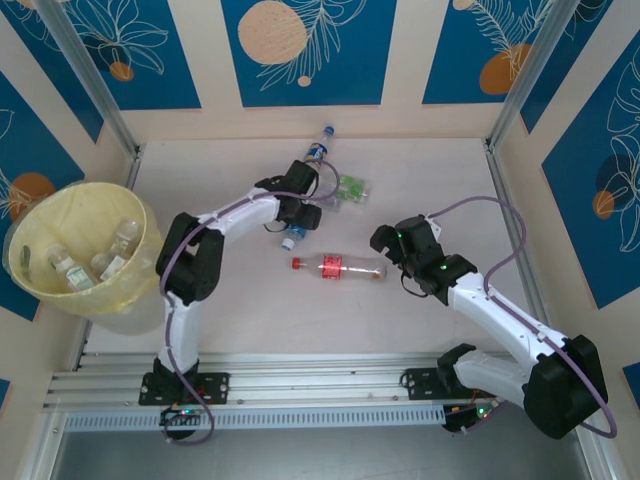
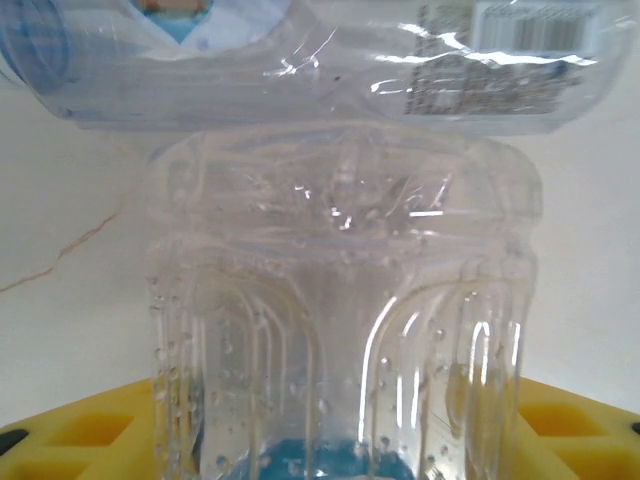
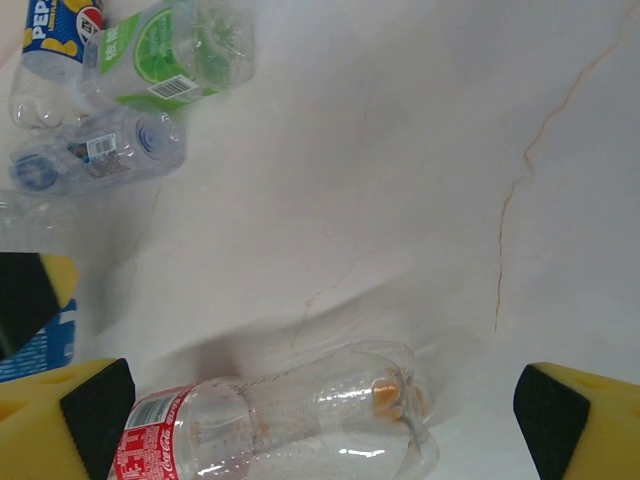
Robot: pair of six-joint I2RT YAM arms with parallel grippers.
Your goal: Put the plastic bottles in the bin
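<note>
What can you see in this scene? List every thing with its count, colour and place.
bin: one, pale yellow, table's left edge
bottles in bin: at least three, clear, inside it
cola bottle: one, red label, mid-table
green-label bottle: one, crushed, far centre
Pepsi bottle: one, blue label, by far wall
barcode bottle: one, clear, beside green-label bottle
blue-label bottle: one, clear, in left tool
left tool: one, yellow pads, closed on blue-label bottle
right tool: one, yellow pads, open by cola bottle

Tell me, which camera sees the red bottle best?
The top external view: the red-label bottle lies there whole, red cap to base, on the table. The right wrist view is closer, but the picture's edge cuts off its cap end.
</note>
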